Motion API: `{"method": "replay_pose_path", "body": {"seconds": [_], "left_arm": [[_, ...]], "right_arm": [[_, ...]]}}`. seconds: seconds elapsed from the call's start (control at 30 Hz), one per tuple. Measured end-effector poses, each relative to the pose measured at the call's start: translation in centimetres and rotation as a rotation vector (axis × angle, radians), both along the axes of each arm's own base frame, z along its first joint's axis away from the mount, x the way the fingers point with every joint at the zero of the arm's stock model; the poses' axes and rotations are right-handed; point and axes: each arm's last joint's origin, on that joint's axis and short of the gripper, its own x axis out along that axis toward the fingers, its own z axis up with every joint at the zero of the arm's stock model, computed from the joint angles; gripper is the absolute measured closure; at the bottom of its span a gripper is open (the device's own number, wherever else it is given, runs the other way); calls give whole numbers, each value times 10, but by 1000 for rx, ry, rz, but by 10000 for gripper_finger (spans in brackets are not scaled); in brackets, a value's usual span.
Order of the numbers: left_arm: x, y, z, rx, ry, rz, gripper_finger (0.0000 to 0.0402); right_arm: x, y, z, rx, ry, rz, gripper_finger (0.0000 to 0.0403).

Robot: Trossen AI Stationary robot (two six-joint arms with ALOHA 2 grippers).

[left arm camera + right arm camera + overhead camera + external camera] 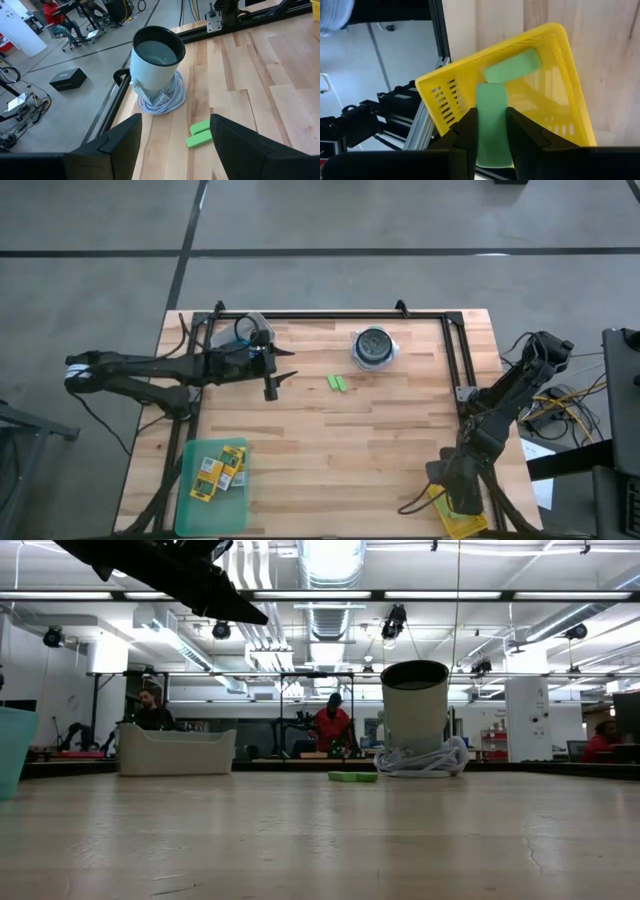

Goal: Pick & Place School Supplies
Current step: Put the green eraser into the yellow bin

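Observation:
My right gripper (pixel 491 117) hangs over a small yellow bin (pixel 560 85) at the table's near right corner, shut on a light-green eraser block (pixel 492 135). Another green block (pixel 512 67) lies flat inside the bin. Two more green blocks (pixel 338 383) lie side by side on the wood at mid-table. Yellow-and-green crayon boxes (pixel 220 467) lie in a flat green tray (pixel 196 502) at the near left. My left gripper (pixel 175 135) is held open above the table, left of the two blocks (pixel 199 135), with nothing between its fingers. My right gripper pinches the green block's two long sides (pixel 492 112) between its two fingers. The fingers slant steeply down from above and lie along the block. The block is lifted clear and hangs over the bin.
A white cup (pixel 374 348) stands on a coil of white cable (pixel 162 102) at the far middle. A black frame rail (pixel 330 315) runs along the far edge and down the right side. Bare wood lies between the tray and the bin.

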Motion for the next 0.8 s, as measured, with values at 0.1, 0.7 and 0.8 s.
{"method": "replay_pose_path", "body": {"seconds": [0.1,0.7,0.8], "left_arm": [[0,0,0,0,0,0,161],[0,0,0,0,0,0,161],[0,0,0,0,0,0,161]], "right_arm": [[-2,-2,-6,-8,11,-9,323],[-10,-12,-28,-64,87,-28,291],[-11,-13,-30,-69,92,-30,285]]}}
